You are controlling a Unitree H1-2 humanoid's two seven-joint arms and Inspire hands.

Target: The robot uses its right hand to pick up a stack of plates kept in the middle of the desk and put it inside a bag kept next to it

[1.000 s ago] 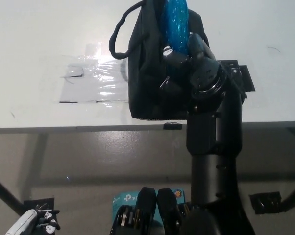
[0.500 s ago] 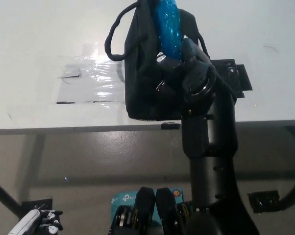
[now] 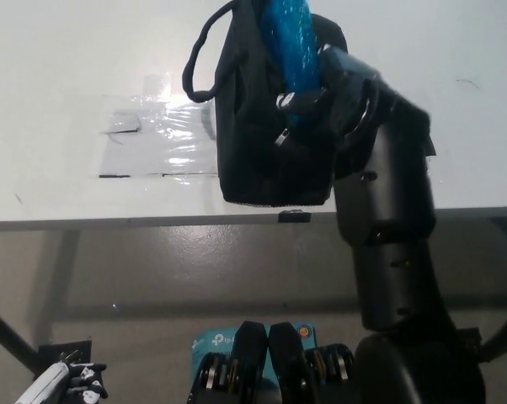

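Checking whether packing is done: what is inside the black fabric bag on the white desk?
A shiny blue stack of plates stands partly inside the black fabric bag, its upper part sticking out, being released by the black right hand. The bag's walls hide its lower part and anything else inside.

Bright overhead light on the white tabletop (image 3: 60, 76), strong glare on the clear tape patch (image 3: 165, 139), black bag (image 3: 266, 126) nearly without detail, dim floor below, slightly soft focus overall

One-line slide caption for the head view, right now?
Black right hand releases blue plate stack into black bag on white desk.
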